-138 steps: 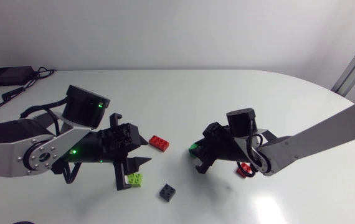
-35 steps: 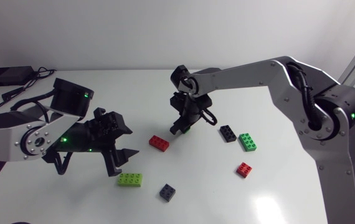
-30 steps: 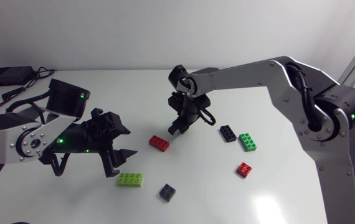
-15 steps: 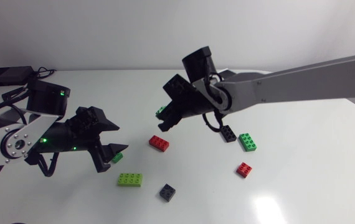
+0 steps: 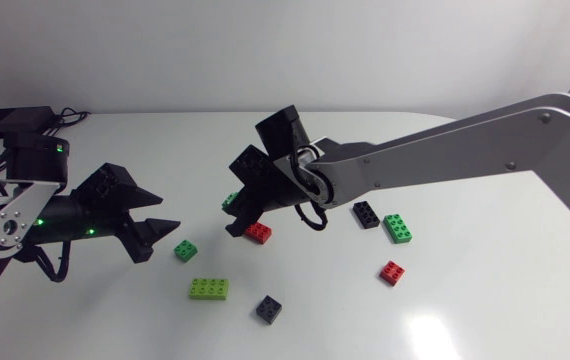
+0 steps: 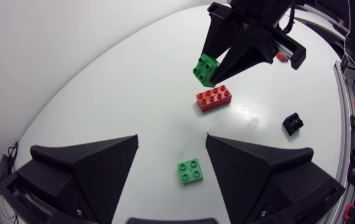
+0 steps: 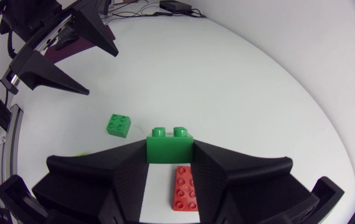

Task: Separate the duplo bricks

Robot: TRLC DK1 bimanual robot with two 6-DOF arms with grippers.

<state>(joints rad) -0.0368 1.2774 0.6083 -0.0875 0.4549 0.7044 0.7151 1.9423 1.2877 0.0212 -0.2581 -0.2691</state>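
Note:
My right gripper is shut on a green brick, held above the table over the long red brick. In the left wrist view that green brick hangs just beyond the red brick. A small green square brick lies on the table just ahead of my left gripper, which is open and empty. From the left wrist, the small green brick sits between the spread fingers without touching them.
A lime long brick and a dark grey brick lie near the front. A black brick, a green brick and a small red brick lie to the right. A black box with cables sits at the back left.
My left arm has drawn back to the left, away from the small green brick on the table. My right gripper has moved left and higher with its green brick.

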